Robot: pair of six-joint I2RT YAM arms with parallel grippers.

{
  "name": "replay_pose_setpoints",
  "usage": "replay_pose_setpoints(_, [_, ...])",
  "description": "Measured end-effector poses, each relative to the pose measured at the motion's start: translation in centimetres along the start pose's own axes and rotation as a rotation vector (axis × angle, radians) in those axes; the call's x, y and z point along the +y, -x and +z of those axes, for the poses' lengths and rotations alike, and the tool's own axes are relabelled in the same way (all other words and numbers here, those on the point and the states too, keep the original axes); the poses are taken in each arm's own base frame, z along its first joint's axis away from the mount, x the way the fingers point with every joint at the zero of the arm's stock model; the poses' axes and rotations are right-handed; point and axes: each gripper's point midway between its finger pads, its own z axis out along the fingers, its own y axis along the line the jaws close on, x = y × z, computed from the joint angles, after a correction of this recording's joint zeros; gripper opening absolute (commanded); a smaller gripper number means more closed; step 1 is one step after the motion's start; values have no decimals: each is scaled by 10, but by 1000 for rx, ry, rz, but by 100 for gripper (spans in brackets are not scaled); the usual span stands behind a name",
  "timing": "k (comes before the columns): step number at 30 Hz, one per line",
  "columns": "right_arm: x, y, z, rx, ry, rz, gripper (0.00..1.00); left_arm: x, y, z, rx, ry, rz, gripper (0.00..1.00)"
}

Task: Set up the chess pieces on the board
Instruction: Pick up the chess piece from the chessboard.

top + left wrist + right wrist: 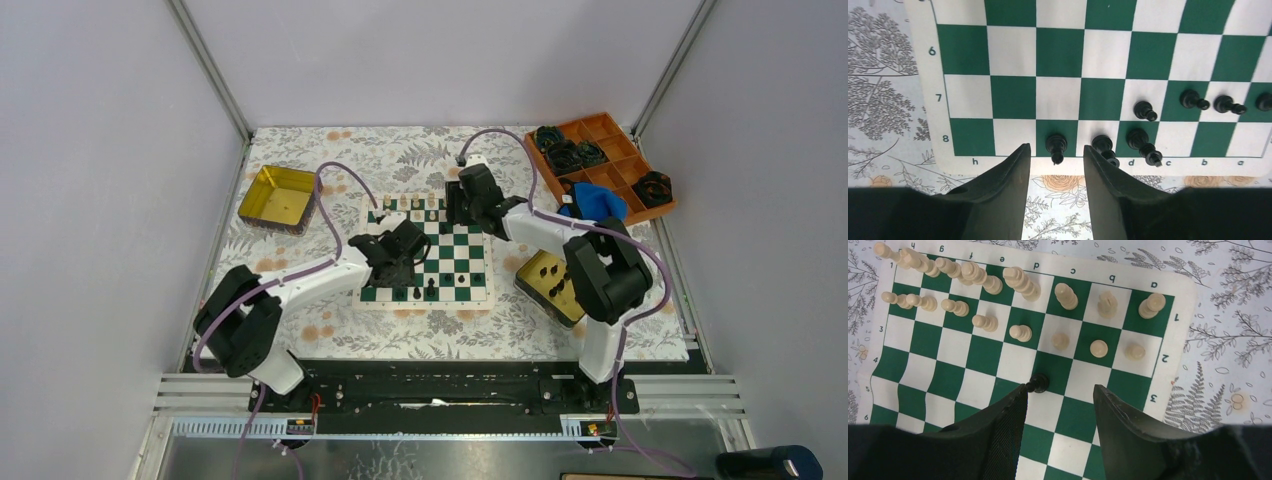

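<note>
Flat checkered board (470,302), green and white with a white border, lying mid-table on a grey leaf-print cloth (330,330); one edge faintly rippled. Turned cream pieces (1020,332), matt and rounded, in two rows along the board's far edge. Small glossy black pieces (1144,110) scattered along its near edge, on rows 7 and 8. Left claw (1056,146) low over that near edge, smooth black fingers apart, one of those pieces upright between the tips, touching neither. Right claw (1059,387) over the far half, fingers wide apart, gripping nothing; lone black figure (1038,384) just beside one fingertip. Shiny gold square tin (277,197) near the table's far left corner; second tin (548,285) just off the board's right edge, partly hidden by the right arm. Orange compartment tray (600,165) at the far right corner, black rings inside.
</note>
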Motion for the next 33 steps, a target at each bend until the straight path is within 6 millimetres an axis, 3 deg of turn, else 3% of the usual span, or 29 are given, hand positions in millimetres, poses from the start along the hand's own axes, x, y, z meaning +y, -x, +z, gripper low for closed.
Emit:
replay_pose_setpoints(9, [12,-13,25,56,8,-33,58,-2,26,-28,-96,-34,-32,52])
replay_pose_setpoints(17, [17,-30,34,111,2,-62,56,3,33,-39,-135,-35,-44,53])
replay_pose_setpoints(33, [27,-40,41,144,5,-113,25,17,21,-38,-129,-14,-42,55])
